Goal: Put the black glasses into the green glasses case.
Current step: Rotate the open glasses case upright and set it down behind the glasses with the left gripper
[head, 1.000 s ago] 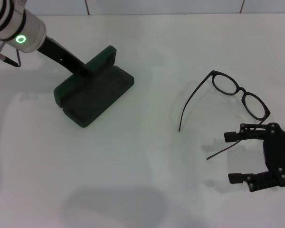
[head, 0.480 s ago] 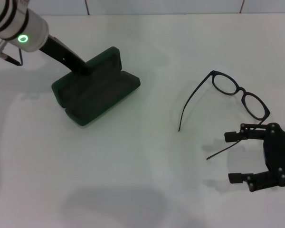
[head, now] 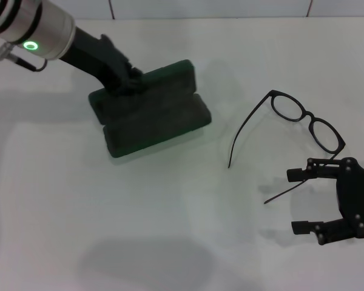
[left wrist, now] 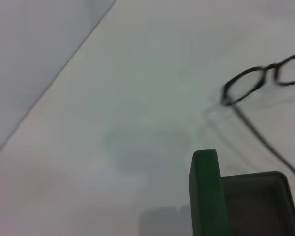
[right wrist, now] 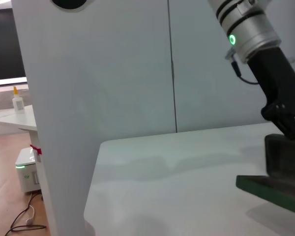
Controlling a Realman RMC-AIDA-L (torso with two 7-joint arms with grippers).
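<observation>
On the left of the white tabletop (head: 170, 230) our left tool (head: 126, 77) has hold of the green glasses case (head: 151, 112) at its raised lid; we judge it clamped on that edge, though the fingers themselves are masked by the dark case. The case lies open, lined tray facing up, and we read the grip as a way to steady or position the case nearer the middle so the other arm has an easy target. In the left wrist view the lid's green edge stands upright beside the grey lining, with the spectacles farther off. To the right, well apart from the case, the black glasses (head: 303, 121) rest on the tabletop with both temple arms unfolded and splayed toward us. Farther right, our right tool (head: 296, 201) hovers near the lower temple arm, its two fingers spread wide and holding nothing, apparently lined up to close on the frame. The glasses are not yet picked up.
</observation>
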